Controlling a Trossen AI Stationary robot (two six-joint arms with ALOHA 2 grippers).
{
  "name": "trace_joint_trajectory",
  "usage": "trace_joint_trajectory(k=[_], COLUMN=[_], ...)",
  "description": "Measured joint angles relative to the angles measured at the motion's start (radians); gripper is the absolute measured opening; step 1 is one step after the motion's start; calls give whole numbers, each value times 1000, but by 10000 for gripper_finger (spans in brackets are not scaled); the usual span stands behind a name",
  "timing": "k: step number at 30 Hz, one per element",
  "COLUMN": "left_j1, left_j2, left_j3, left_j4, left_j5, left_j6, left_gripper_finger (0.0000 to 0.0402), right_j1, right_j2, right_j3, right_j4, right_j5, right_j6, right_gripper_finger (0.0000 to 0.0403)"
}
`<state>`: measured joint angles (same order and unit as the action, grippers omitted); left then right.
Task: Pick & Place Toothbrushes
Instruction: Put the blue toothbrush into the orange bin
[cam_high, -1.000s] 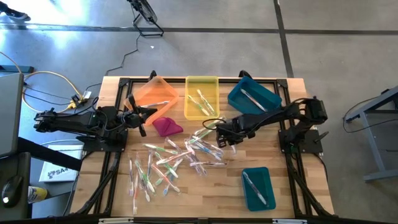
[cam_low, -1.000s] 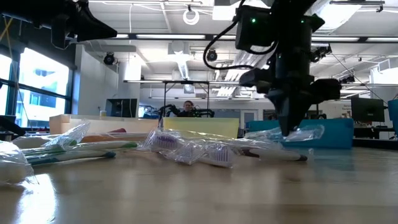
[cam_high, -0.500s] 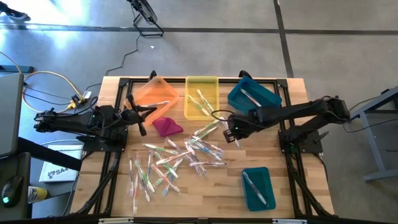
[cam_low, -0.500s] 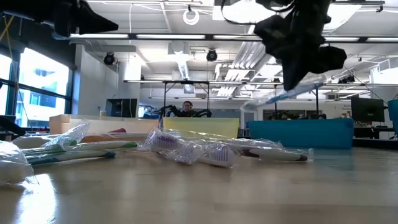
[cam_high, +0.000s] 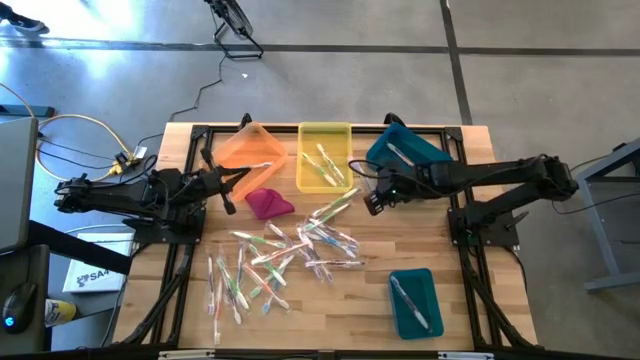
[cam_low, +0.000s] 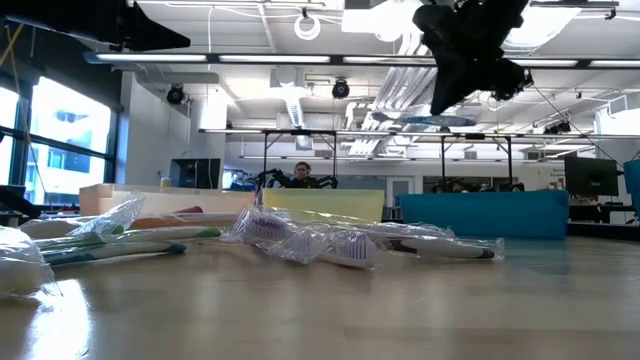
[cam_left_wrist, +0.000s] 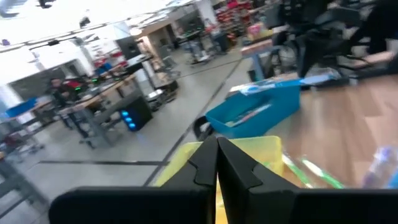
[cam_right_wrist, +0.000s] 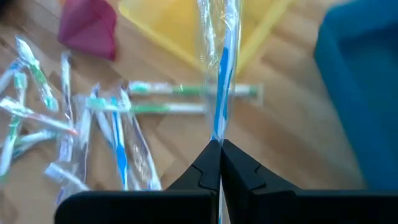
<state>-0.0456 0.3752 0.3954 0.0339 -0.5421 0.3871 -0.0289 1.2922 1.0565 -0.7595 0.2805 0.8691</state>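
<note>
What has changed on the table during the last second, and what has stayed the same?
The right claw lifted a wrapped blue toothbrush out of the toothbrush pile and carried it up and back, toward the teal bin. It remains shut on it. The left claw stayed shut near the orange bin; pile and bins did not move.

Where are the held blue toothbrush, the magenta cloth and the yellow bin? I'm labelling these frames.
blue toothbrush (cam_right_wrist: 222, 74), right wrist view, on its wrapped handle.
magenta cloth (cam_high: 268, 203), high view, on the lump's middle.
yellow bin (cam_high: 325, 130), high view, on its far rim.
</note>
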Motion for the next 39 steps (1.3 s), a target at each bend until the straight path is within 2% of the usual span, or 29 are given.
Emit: trace_joint_trajectory(k=[3,8,12,15,19,25,31,36,39], left_j1=[0,0,0,0,0,0,0,6,61], left_j2=[0,0,2,2,2,31,93,155,200], left_j3=[0,0,0,1,9,86,180,214,216], left_j4=[26,67,163,238,268,157,11,-5,8], left_j5=[-27,-54,-102,-100,-48,5,52,129,209], left_j6=[0,4,4,6,60,52,24,8,-12], left_gripper_finger=[33,103,152,174,182,182,182,182,182], right_j1=[-20,-47,-51,-47,-38,-38,-38,-28,-15], right_j2=[0,0,0,3,5,10,10,21,42], right_j3=[0,0,0,0,0,0,0,0,1], right_j4=[47,141,258,372,497,613,655,688,717], right_j5=[11,25,45,43,40,35,34,32,24], right_j6=[-92,-231,-384,-489,-623,-762,-796,-828,-869], right_gripper_finger=[2,3,3,3,3,3,3,3,3])
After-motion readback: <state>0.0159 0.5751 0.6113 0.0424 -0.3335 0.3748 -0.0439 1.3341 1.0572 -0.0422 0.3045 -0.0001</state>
